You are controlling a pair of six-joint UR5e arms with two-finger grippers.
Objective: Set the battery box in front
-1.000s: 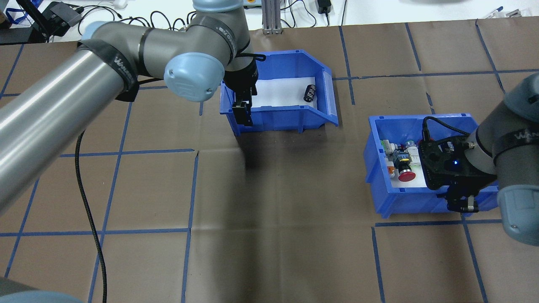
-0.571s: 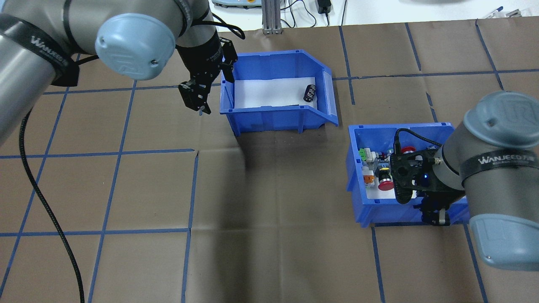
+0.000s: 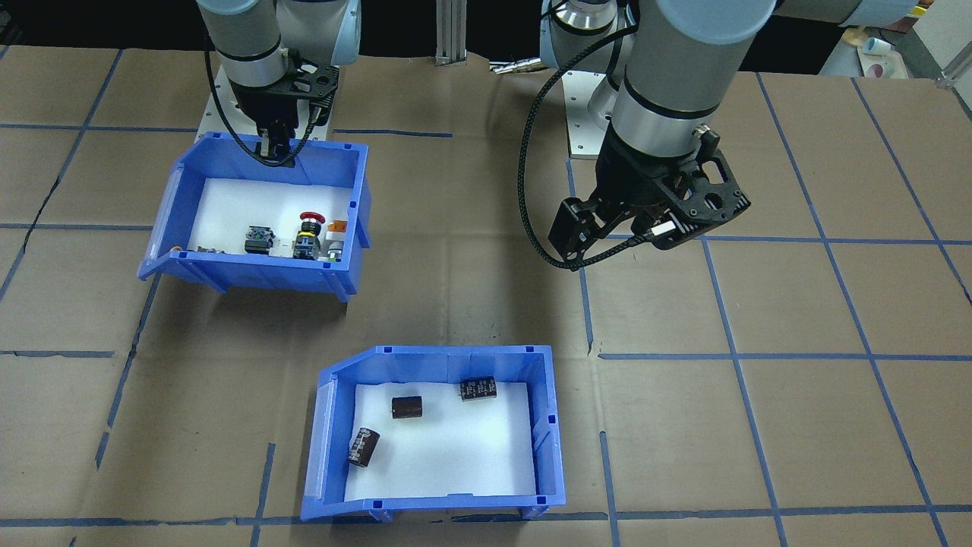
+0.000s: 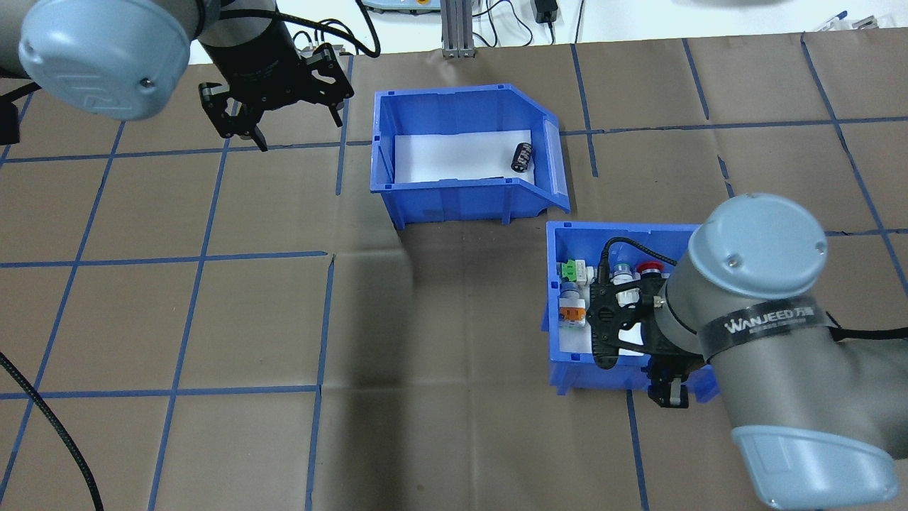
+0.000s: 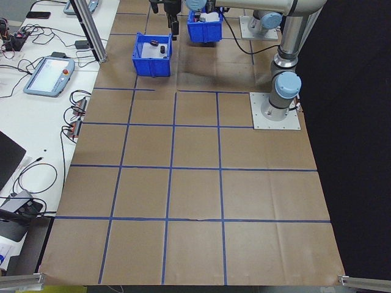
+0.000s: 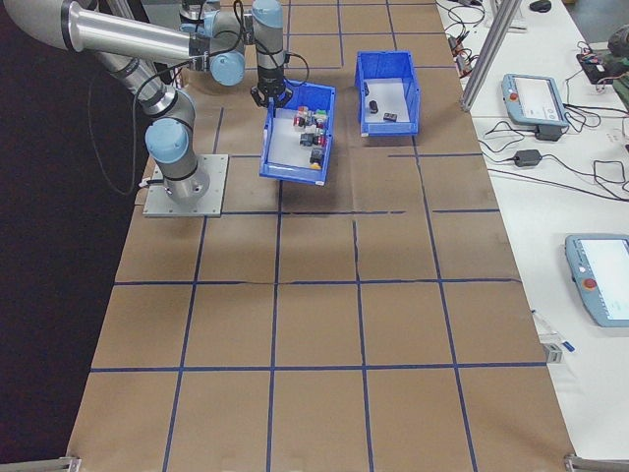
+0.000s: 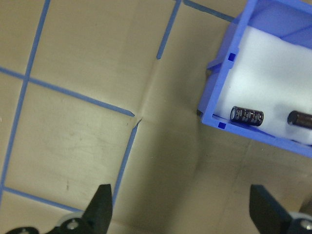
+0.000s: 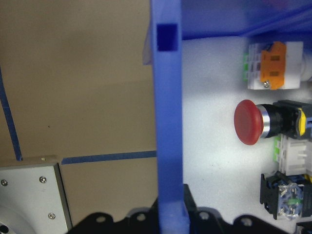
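The left gripper hangs over bare table, jaws wide and empty, well apart from the battery box. That box rests on the table near its far edge, three dark cylinders loose on its white liner. Just beside its near right corner the switch bin hangs above the table, whose near wall the right gripper pinches, one finger inside, one outside.
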